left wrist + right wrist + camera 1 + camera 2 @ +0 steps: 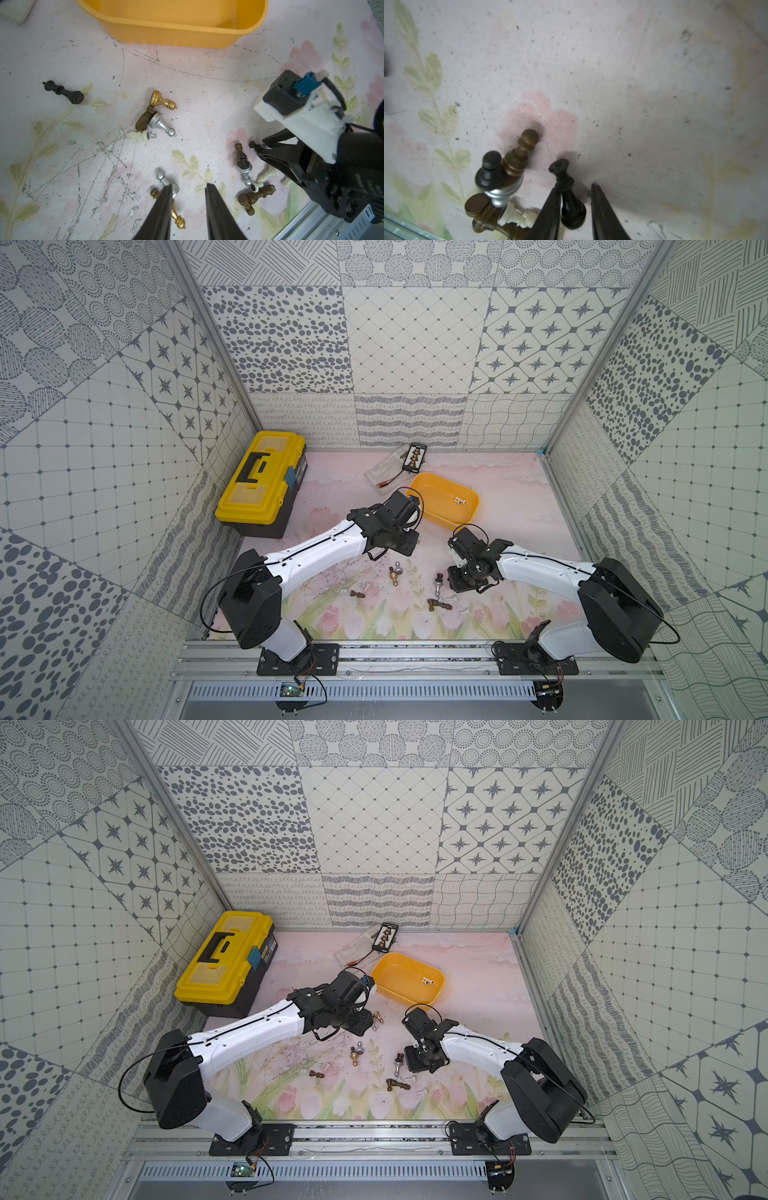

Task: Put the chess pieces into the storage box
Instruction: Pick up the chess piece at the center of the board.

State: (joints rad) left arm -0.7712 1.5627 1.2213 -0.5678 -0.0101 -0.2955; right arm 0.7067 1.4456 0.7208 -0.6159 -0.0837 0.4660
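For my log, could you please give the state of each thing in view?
storage box: lidless, holding one white piece.
chess pieces: scattered loose on the mat.
toolbox: lid closed.
black case: open, gold pieces showing.
left hand: open, empty.
right hand: open around a black piece.

White-and-black twin arms.
The left arm (316,547) and right arm (540,568): white shells with screw holes, bulky black joints, looping black cable (201,608); behind the right end effector (574,186) and its tapered black fingers (548,214), a white camera mount (301,118) with blue plug (304,87).
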